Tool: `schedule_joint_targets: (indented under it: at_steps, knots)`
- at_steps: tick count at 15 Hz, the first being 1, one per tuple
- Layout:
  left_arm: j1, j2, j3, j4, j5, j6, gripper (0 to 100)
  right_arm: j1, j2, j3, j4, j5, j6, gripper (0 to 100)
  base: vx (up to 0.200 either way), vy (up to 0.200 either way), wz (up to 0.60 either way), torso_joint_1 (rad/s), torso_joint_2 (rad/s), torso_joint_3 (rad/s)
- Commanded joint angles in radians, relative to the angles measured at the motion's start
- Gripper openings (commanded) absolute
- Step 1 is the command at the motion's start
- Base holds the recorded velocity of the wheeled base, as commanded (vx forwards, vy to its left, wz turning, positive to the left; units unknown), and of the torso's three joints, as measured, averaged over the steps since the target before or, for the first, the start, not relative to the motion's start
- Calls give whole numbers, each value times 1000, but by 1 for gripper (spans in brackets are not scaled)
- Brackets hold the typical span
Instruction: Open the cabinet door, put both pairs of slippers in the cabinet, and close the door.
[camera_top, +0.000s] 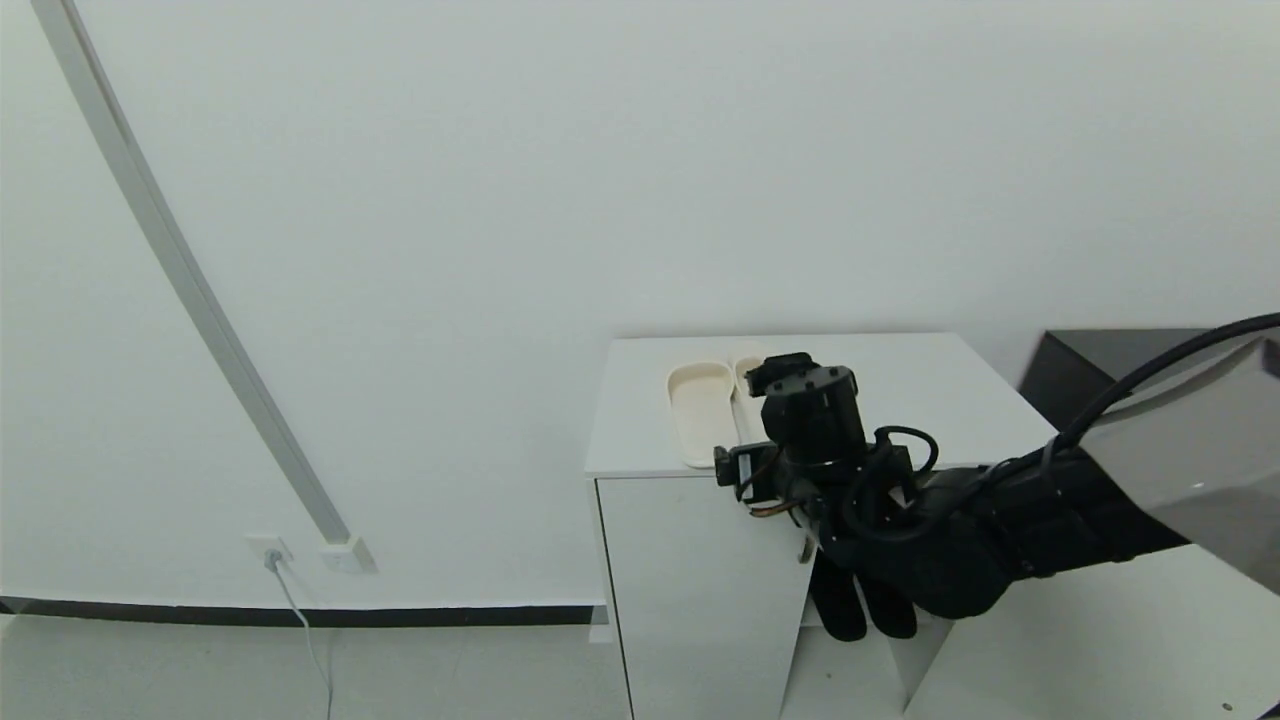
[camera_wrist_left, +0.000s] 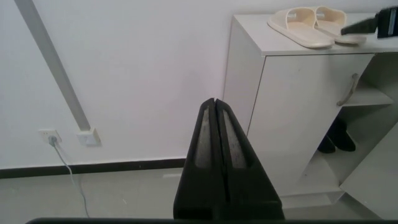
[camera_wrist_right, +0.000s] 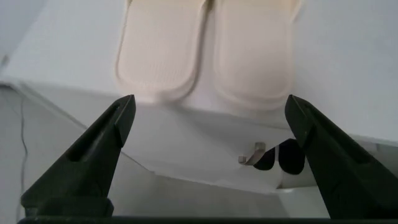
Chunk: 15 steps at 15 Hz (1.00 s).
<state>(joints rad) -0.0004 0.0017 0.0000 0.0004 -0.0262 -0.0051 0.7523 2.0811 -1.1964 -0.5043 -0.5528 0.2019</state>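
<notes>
A pair of cream slippers lies on top of the white cabinet, close to its front edge. My right gripper hovers open just above and in front of them, one finger on each side of the pair. The cabinet's right door stands open, and a pair of black slippers sits on a shelf inside. The left door, with its handle, is closed. My left gripper is shut on nothing, well away from the cabinet's left side.
A wall socket with a hanging cable and a slanted conduit are on the wall left of the cabinet. A dark grey box stands to the cabinet's right. Bare floor lies to the left.
</notes>
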Motion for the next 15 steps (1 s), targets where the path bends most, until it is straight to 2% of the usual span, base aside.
schedule_joint_targets:
  at_steps: [1,5,11,13,15]
  knots:
    - [0,0,0,0,0,-1,0,7,-35,-91,53,-39,45,100,0,0,0,0,0,0]
    - [-1,0,0,1,0,-1,0,24,-32,-91,55,-49,68,100,0,0,0,0,0,0]
    - [0,0,0,1,0,1,0,22,65,-81,32,-50,93,100,200,0,0,4,-1,2]
    - [-1,0,0,0,0,-1,0,10,109,-81,-20,-50,90,100,200,0,0,7,2,5]
    - [0,0,0,0,2,-6,0,-8,159,-84,-89,-45,74,100,0,0,0,0,0,0]
